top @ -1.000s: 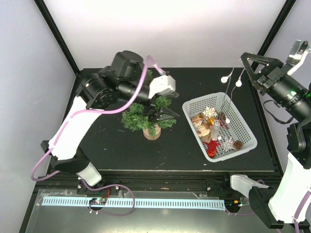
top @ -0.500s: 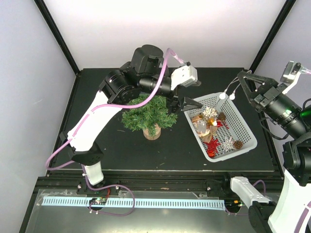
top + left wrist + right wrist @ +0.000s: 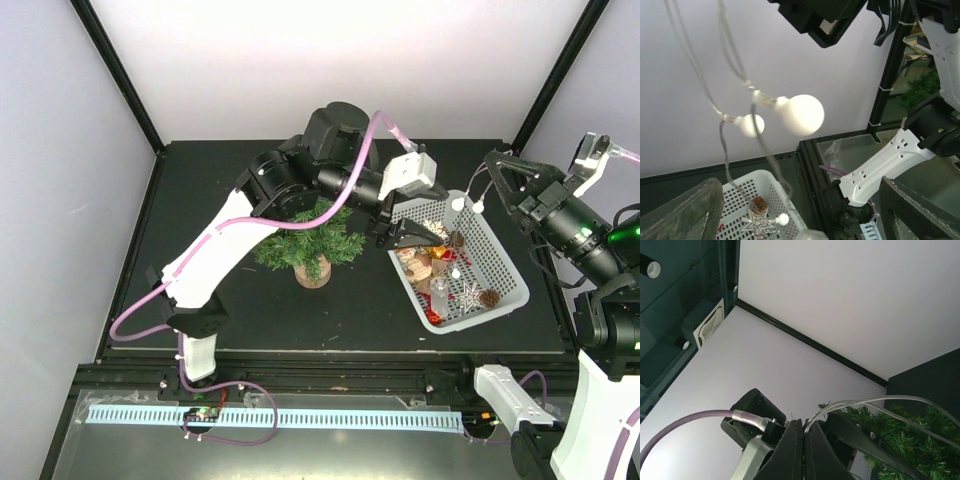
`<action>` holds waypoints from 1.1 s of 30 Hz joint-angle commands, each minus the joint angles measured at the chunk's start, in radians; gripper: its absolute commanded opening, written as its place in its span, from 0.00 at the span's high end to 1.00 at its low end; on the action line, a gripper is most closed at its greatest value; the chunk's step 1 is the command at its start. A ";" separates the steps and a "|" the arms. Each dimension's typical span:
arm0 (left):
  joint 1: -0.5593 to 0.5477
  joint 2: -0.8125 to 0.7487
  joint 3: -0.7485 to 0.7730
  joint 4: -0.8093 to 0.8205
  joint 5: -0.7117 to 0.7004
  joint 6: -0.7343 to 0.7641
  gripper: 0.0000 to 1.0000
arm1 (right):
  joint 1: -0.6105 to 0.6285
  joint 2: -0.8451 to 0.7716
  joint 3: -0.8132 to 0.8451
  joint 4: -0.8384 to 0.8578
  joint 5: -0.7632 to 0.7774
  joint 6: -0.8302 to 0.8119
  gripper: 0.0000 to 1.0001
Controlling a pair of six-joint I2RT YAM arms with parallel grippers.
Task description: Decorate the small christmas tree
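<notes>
Several ornaments (image 3: 432, 272) lie in the white basket (image 3: 497, 262) beside the small christmas tree (image 3: 310, 243).

Light: bright, even, diffuse; the white back wall (image 3: 330, 70) glows brightest.
Shadows: faint, soft-edged on the black bench (image 3: 250, 290).
Glare: bulbs of the light string (image 3: 800, 115) blown out to flat white.
Focus: top view crisp; left fingers (image 3: 680, 215) blurred; right fingers (image 3: 790, 450) dark, soft.
Distortion: corner posts (image 3: 115, 75) slant in the top view.

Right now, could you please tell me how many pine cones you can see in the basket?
2: one pine cone at the near right corner of the basket, one by the left hand; more may be hidden.
</notes>
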 commanded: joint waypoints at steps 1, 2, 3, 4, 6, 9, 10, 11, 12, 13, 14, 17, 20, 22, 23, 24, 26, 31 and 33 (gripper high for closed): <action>-0.022 0.030 0.059 0.017 0.052 -0.009 0.16 | 0.005 -0.012 -0.015 0.054 -0.007 0.019 0.99; -0.025 0.036 0.062 0.019 0.054 -0.010 0.17 | 0.005 -0.013 -0.019 0.055 -0.008 0.020 0.99; -0.028 0.042 0.071 0.021 0.054 -0.013 0.17 | 0.004 -0.013 -0.022 0.056 -0.008 0.021 0.99; -0.030 0.048 0.074 0.025 0.053 -0.016 0.17 | 0.004 -0.015 -0.026 0.061 -0.009 0.023 0.99; -0.036 0.064 0.083 0.028 0.044 -0.021 0.17 | 0.006 -0.017 -0.037 0.078 -0.012 0.032 0.99; -0.036 0.083 0.093 0.030 0.032 -0.025 0.15 | 0.005 -0.015 -0.040 0.094 -0.016 0.044 0.99; -0.036 0.090 0.097 0.030 0.028 -0.024 0.15 | 0.006 -0.015 -0.039 0.096 -0.017 0.046 0.99; -0.036 0.094 0.100 0.030 0.021 -0.024 0.15 | 0.005 -0.014 -0.037 0.097 -0.019 0.048 0.99; -0.036 0.100 0.102 0.029 0.015 -0.021 0.15 | 0.005 -0.013 -0.037 0.098 -0.019 0.049 0.99; -0.036 0.103 0.104 0.029 0.009 -0.018 0.15 | 0.005 -0.013 -0.036 0.100 -0.021 0.050 0.99; -0.036 0.108 0.107 0.028 -0.002 -0.018 0.15 | 0.006 -0.013 -0.036 0.099 -0.021 0.050 0.99; -0.033 0.108 0.110 0.014 -0.044 0.001 0.19 | 0.006 -0.016 -0.036 0.088 -0.017 0.041 0.99; -0.022 0.065 0.047 0.030 -0.059 0.028 0.21 | 0.005 -0.017 -0.039 0.079 -0.018 0.034 0.99; -0.011 0.014 -0.033 0.065 -0.062 0.038 0.22 | 0.005 -0.016 -0.039 0.074 -0.016 0.029 0.99; -0.004 -0.014 -0.071 0.084 -0.063 0.042 0.22 | 0.005 -0.015 -0.039 0.072 -0.016 0.027 0.99; 0.004 -0.038 -0.109 0.100 -0.066 0.045 0.22 | 0.006 -0.015 -0.039 0.069 -0.016 0.024 0.99; 0.020 -0.073 -0.162 0.127 -0.066 0.041 0.22 | 0.006 -0.018 -0.048 0.065 -0.015 0.020 0.99; 0.034 -0.069 -0.164 0.133 -0.061 0.034 0.21 | 0.005 -0.036 -0.090 0.079 -0.021 0.025 0.99; 0.034 -0.057 -0.152 0.144 -0.043 0.017 0.19 | 0.006 -0.039 -0.098 0.081 -0.022 0.028 0.99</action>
